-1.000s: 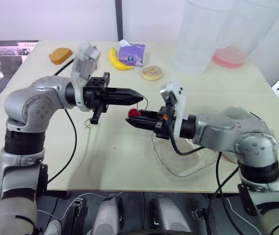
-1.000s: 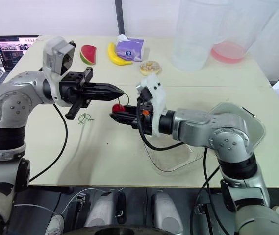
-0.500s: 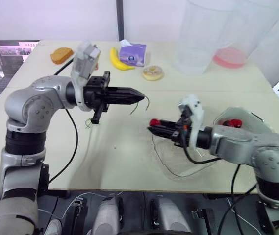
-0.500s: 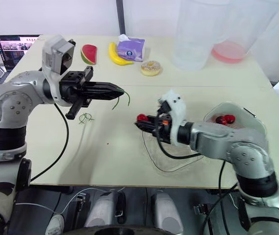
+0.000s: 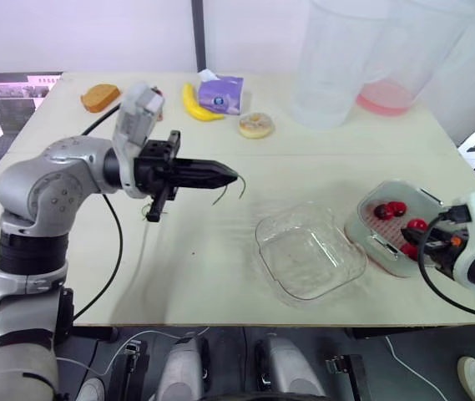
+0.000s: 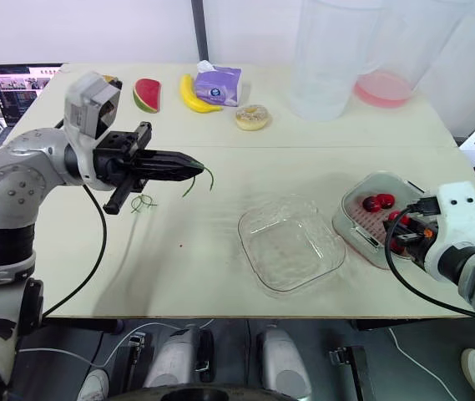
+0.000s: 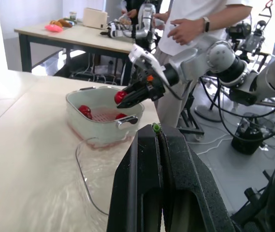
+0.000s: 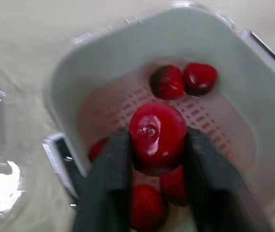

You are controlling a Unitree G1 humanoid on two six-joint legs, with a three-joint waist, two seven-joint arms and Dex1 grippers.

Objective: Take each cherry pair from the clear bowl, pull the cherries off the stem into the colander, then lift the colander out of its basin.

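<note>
My left gripper (image 5: 232, 175) hovers over the table's middle left, shut on a thin green stem (image 6: 200, 179) that curls down from its tip. Off to the right, my right gripper (image 8: 156, 140) is shut on a red cherry (image 8: 157, 126), just above the pink colander (image 8: 224, 126). That colander sits in its pale basin (image 5: 356, 224) and holds several cherries (image 5: 386, 210). The clear bowl (image 5: 272, 227) lies between the two arms, with no cherries visible inside it. The left wrist view shows the stem's end (image 7: 155, 127) pinched between the shut fingers.
Loose green stems (image 6: 143, 203) lie on the table under my left arm. At the back are a banana (image 5: 190, 101), a tissue pack (image 5: 222, 92), a doughnut (image 5: 255, 125), a watermelon slice (image 6: 145, 95) and tall clear containers (image 5: 337, 58). A person (image 7: 195, 29) stands beyond the table.
The cherry came off the stem. My right gripper carried it from the table's middle to the right, over the colander. My left gripper kept the stem and barely moved.
</note>
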